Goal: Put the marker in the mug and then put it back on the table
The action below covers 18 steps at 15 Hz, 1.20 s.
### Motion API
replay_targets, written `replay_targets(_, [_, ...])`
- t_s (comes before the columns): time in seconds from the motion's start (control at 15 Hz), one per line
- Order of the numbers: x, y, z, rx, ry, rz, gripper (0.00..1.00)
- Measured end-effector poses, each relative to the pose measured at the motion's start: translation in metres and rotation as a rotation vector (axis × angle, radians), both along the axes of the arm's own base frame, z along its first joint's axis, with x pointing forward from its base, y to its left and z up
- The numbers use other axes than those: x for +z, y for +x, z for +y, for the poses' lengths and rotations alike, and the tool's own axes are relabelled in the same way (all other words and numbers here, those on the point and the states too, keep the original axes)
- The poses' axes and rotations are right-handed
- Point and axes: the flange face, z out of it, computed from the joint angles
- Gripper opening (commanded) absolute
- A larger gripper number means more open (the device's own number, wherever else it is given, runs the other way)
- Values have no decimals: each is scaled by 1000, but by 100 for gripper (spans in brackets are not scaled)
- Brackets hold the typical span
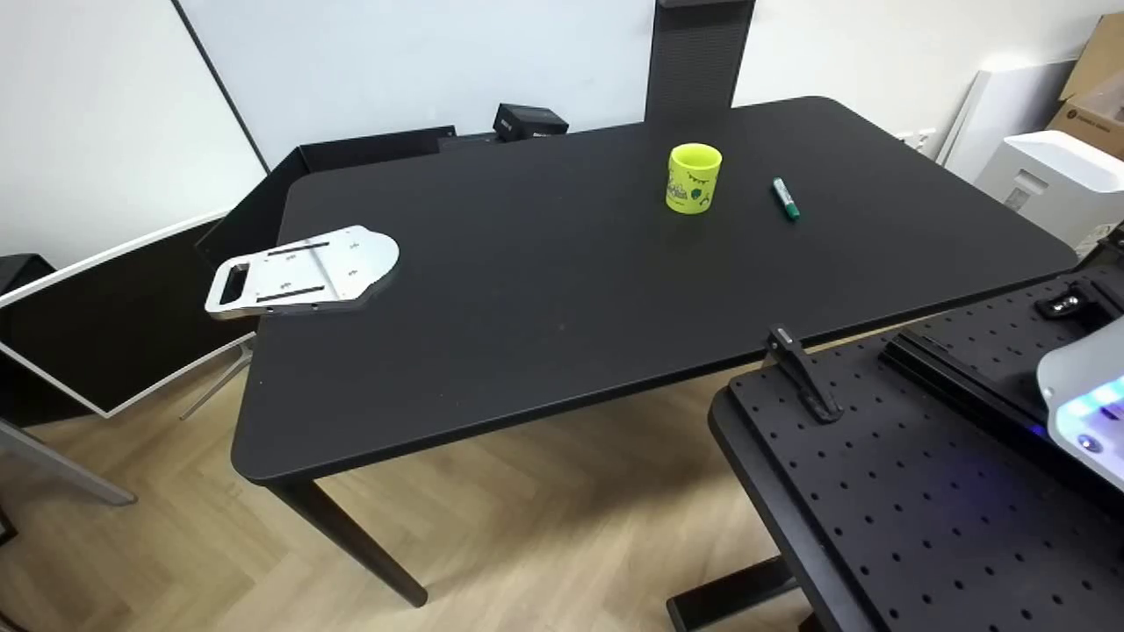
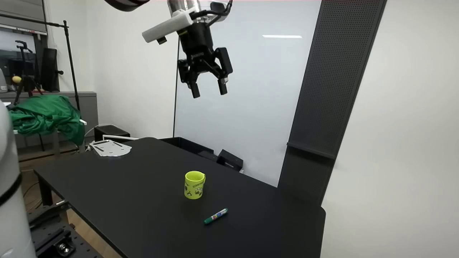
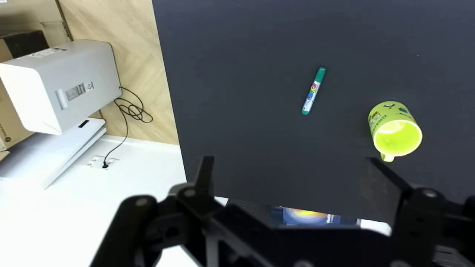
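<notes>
Okay so the marker [image 3: 314, 90] isn't in the mug [image 2: 194, 187] yet, it's lying on the table [image 1: 527, 290] between the mug and the short edge by the white appliance [image 3: 66, 81], touching neither. The jaws hang high above the table, spread wide, nothing between them.

Picking it up looks like the job now imo. I'd turn the jaws slightly so they close square across its length, drop straight down and go properly low, because something that skinny will probably roll or slip from a shallow pinch. Gripping off-centre might make tipping it into the upright mug easier. Just don't jam the table.

Surface is matte black, so dark jaws could be tricky to judge against it. A silvery plate [image 1: 307, 270] pokes out past the opposite short edge, and a perforated board [image 1: 878, 474] sits by the long edge away from the white wall [image 2: 405, 114]. Wood floor [image 1: 527, 535] underneath.
</notes>
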Motion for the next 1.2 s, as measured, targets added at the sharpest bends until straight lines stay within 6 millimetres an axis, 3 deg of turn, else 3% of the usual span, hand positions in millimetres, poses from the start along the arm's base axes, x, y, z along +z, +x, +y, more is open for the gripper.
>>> replay_targets(0.53, [-4, 1, -5, -36, 11, 2, 100])
replay_targets(0.93, [-34, 17, -27, -201, 47, 39, 100])
replay_targets(1.2, [-53, 43, -41, -255, 69, 38, 100])
